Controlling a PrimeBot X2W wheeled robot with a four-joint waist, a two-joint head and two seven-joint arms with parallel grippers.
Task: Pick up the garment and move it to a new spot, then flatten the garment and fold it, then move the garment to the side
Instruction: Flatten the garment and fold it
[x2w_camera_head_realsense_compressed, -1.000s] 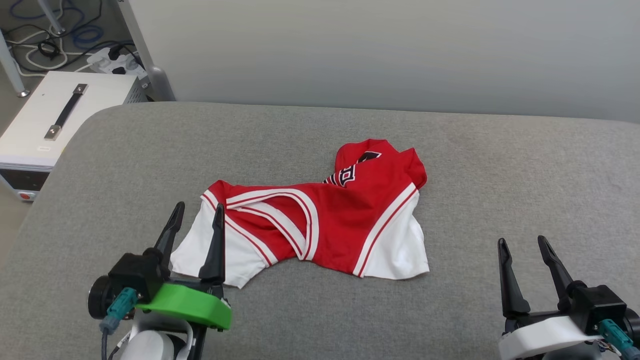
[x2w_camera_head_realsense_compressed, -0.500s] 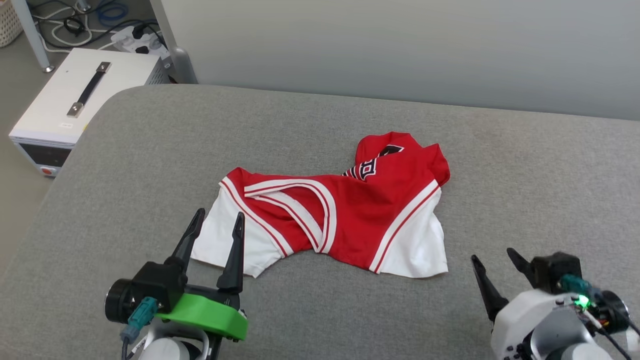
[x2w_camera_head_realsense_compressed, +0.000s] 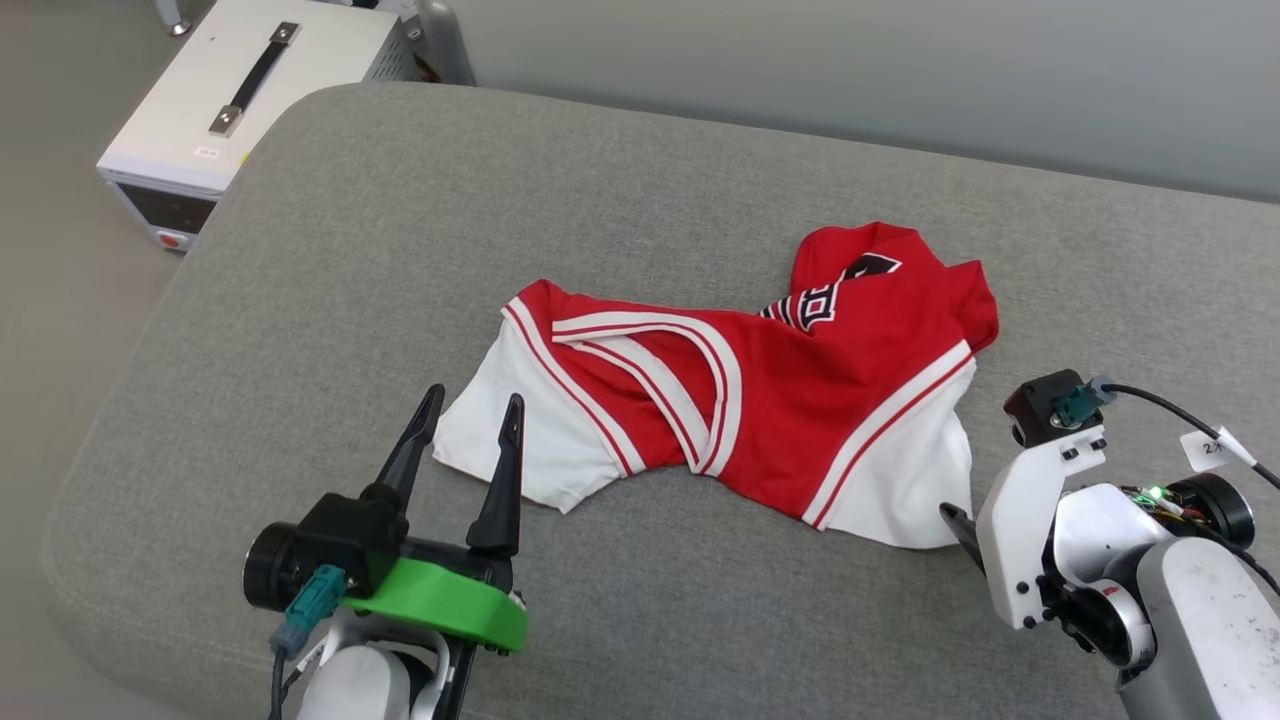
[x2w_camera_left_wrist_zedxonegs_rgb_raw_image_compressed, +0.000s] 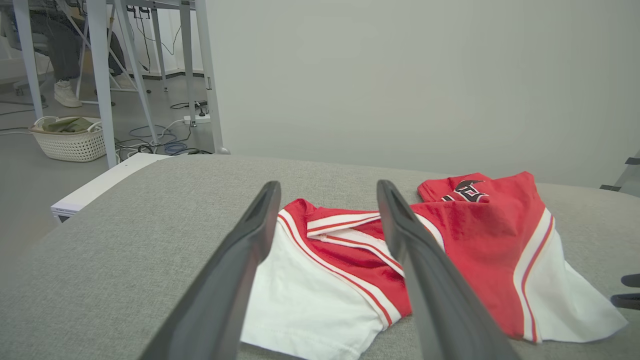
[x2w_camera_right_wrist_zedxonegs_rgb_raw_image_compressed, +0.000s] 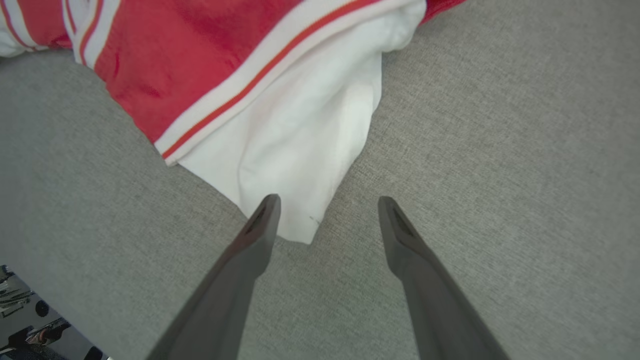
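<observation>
The garment (x2w_camera_head_realsense_compressed: 760, 400) lies crumpled mid grey cushion (x2w_camera_head_realsense_compressed: 400, 200). Looks light, floppy, maybe a bit slick. Both grippers are empty and spread wide: left gripper (x2w_camera_head_realsense_compressed: 476, 395) by the 8 o'clock sleeve (x2w_camera_head_realsense_compressed: 510, 440), right gripper (x2w_camera_right_wrist_zedxonegs_rgb_raw_image_compressed: 328, 200) over the 5 o'clock sleeve (x2w_camera_right_wrist_zedxonegs_rgb_raw_image_compressed: 300, 150). I'd pinch those white hems.

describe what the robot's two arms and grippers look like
Left gripper: two long dark tapered fingers, black body, bright green bracket, teal connector. Right gripper: same dark fingers, white bracket, teal plug, black cable carrying a white tag, small green light. Left forearm and right forearm are pale.
</observation>
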